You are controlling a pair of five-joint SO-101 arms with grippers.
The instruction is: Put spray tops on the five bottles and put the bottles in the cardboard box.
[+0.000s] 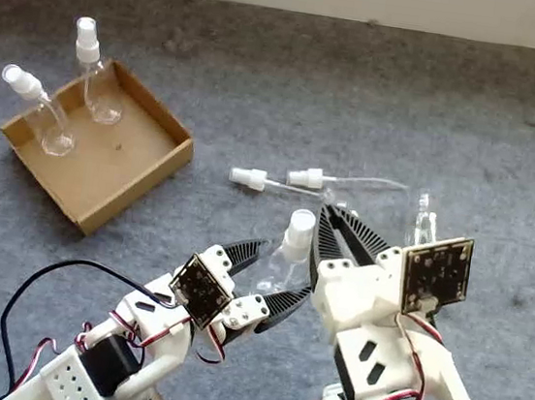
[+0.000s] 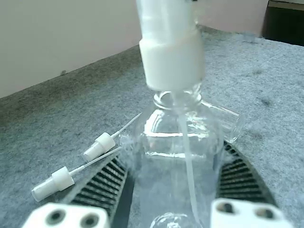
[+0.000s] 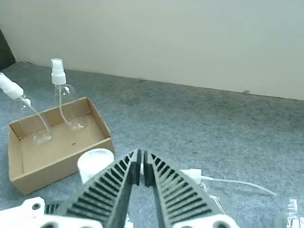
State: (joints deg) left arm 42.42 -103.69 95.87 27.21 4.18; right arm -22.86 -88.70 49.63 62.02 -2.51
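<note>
My left gripper point(image 2: 173, 183) clasped the light, slick, likely fragile bottle point(image 2: 175, 137) at its body; right gripper point(image 3: 141, 166) fully closed.

A bottle point(image 2: 178, 142) sits inside my left gripper point(image 1: 283, 272), with my right gripper point(image 1: 326, 210) just right of it. Ahead of both lie two spray tops point(image 1: 248, 177) point(image 1: 309, 177), and another bottle point(image 1: 424, 224) is right of them. Far ahead-left, the cardboard box point(image 1: 137, 187) holds two bottles point(image 1: 48, 121) point(image 1: 101, 98).

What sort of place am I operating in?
Likely a small lab or hobby bench: grey felt-covered table, plain pale wall behind, a brown cardboard box, and the left claw holding a clear spray bottle.
</note>
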